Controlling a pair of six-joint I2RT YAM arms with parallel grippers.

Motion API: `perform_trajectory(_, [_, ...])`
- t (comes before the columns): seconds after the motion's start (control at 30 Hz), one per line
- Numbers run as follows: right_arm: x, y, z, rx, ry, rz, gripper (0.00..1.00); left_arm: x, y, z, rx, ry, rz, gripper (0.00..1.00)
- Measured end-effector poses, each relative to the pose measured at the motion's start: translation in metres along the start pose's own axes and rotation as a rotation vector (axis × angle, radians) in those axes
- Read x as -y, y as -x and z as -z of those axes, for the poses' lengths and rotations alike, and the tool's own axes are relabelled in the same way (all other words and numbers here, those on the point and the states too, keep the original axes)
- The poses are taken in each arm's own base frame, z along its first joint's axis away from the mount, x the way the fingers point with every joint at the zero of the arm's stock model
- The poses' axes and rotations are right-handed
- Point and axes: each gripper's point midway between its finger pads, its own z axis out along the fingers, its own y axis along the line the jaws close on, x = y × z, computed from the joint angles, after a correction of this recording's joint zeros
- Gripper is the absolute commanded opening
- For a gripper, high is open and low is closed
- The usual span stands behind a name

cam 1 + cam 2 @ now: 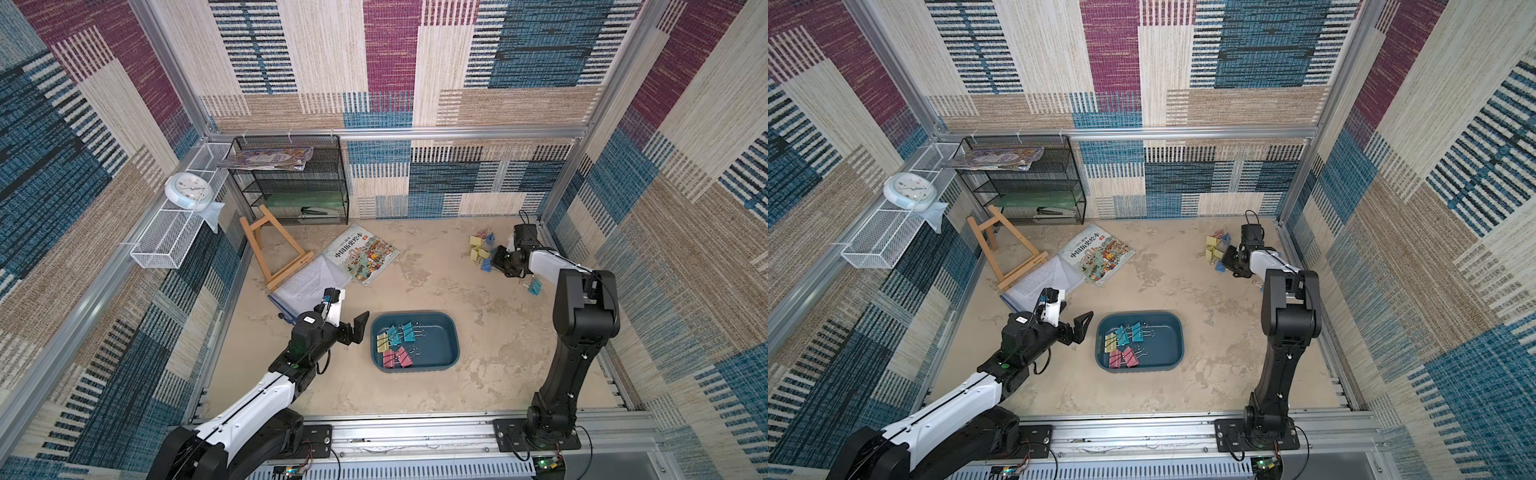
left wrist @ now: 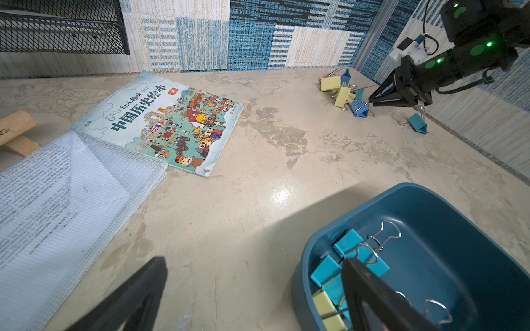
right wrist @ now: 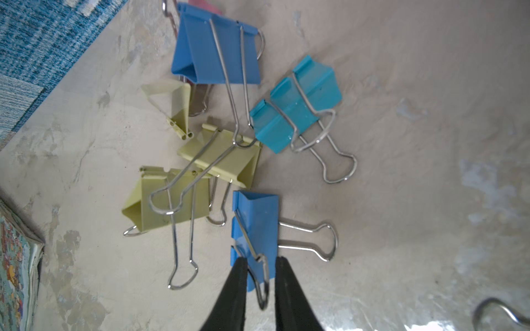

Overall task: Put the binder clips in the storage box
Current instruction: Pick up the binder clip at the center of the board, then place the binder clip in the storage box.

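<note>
The storage box (image 1: 455, 332) is a dark teal tray in mid-table holding several binder clips (image 1: 397, 343) in teal, yellow and pink. A loose heap of binder clips (image 1: 478, 251), yellow and blue, lies at the far right near the wall. One teal clip (image 1: 535, 286) lies apart beside the right arm. My right gripper (image 3: 259, 259) is down at the heap, closing on a blue binder clip (image 3: 258, 217) at its wire handle end. My left gripper (image 2: 255, 262) hovers open and empty just left of the box rim (image 2: 430, 192).
A picture book (image 1: 360, 254), a mesh document pouch (image 1: 307, 282) and a wooden easel (image 1: 270, 253) lie at the back left. A black mesh rack (image 1: 291, 178) stands against the back wall. A white wire basket (image 1: 174, 232) with a clock hangs on the left wall.
</note>
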Motion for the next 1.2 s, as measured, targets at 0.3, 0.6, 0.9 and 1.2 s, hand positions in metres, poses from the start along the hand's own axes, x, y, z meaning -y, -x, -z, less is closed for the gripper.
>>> perform_trajectory(0.3, [-0.003, -0.003, 0.018, 0.028, 0.017, 0.04, 0.0, -0.001, -0.004, -0.002, -0.016, 0.001, 0.003, 0.99])
perform_trajectory(0.6, [-0.026, -0.024, 0.107, 0.112, 0.139, 0.063, 0.0, 0.0, -0.005, -0.003, -0.018, -0.002, 0.006, 0.99])
perform_trajectory(0.9, [-0.059, -0.075, 0.2, 0.169, 0.353, 0.131, 0.0, 0.0, -0.005, -0.003, -0.017, -0.003, 0.007, 0.99])
perform_trajectory(1.2, [-0.092, -0.146, 0.255, 0.102, 0.575, 0.179, 0.0, 0.0, -0.005, -0.003, -0.018, -0.004, 0.007, 0.99])
